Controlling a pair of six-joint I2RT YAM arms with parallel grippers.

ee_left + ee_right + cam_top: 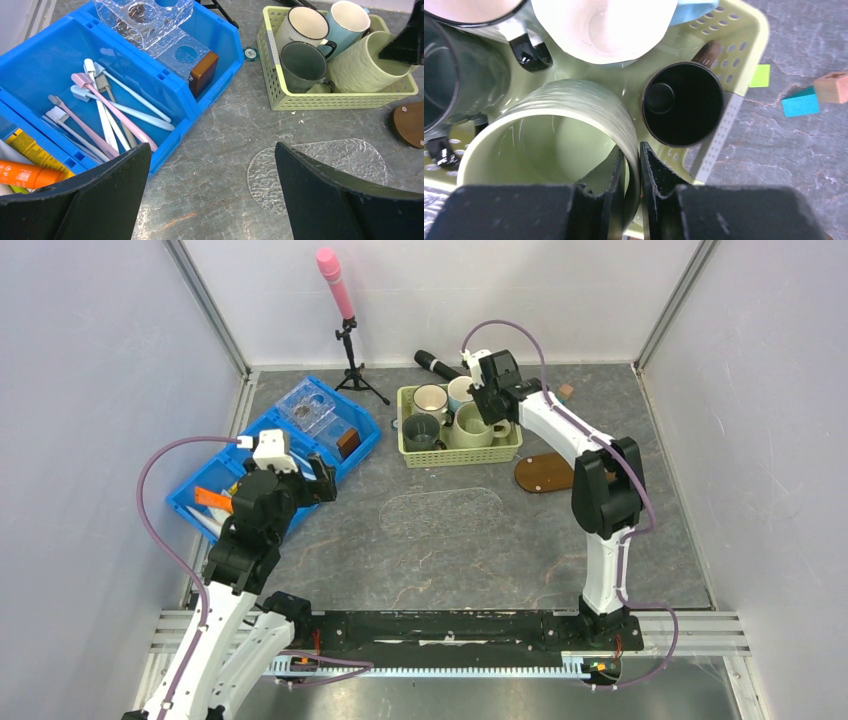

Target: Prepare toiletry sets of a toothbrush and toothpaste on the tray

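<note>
The dark-brown wooden oval tray (540,476) lies right of the green basket, partly behind my right arm; its edge shows in the left wrist view (411,125). Several toothbrushes (107,112) lie in the blue divided bin (345,462). An orange toothpaste tube (30,175) lies in the bin's near compartment, also in the top view (213,498). My left gripper (325,485) is open and empty over the table beside the bin's right edge. My right gripper (631,155) is shut on the rim of the pale green mug (549,135) in the green basket (512,452).
A clear textured oval plate (440,510) lies mid-table. The basket holds several mugs and a black cup (681,102). A clear holder (308,405) and a brown block (202,72) sit in the bin. A pink microphone on a tripod (335,280) stands at the back. Small blocks (819,95) lie by the basket.
</note>
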